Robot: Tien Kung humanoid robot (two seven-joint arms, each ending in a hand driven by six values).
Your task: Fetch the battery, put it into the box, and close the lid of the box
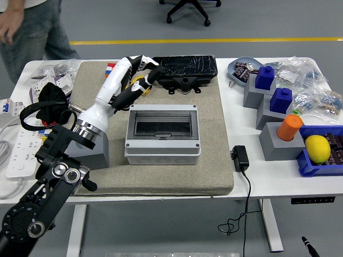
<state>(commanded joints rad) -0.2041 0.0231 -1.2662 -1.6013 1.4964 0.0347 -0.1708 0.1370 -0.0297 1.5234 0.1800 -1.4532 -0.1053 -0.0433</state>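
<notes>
On the grey mat covering the white desk, head view: grey box sitting at the mat's middle, its smoky see-through lid lying flat and looking shut; whether the battery is lying inside cannot be told through the tinted lid, and no loose battery is showing on the mat.

Left hand: arm rising from the lower left, white forearm slanting up past the box's left side, hand hanging over the mat's far left part, well apart from the lid; fingers lying loosely spread and carrying nothing, tips pointing toward the black case at the mat's far edge. Right hand: only a black fingertip showing, at the view's bottom right corner.

Person: standing beyond the desk's far left corner, hands clear of the desk.

Step in hand, by judgement: drawing the left hand back from the shut box; doing it well is calling for moving away to the left without knocking the lid, keeping the wrist clear of the yellow tape measure and the grey block beside the box.

Beside: blue blocks, orange cylinder, lemon.
</notes>
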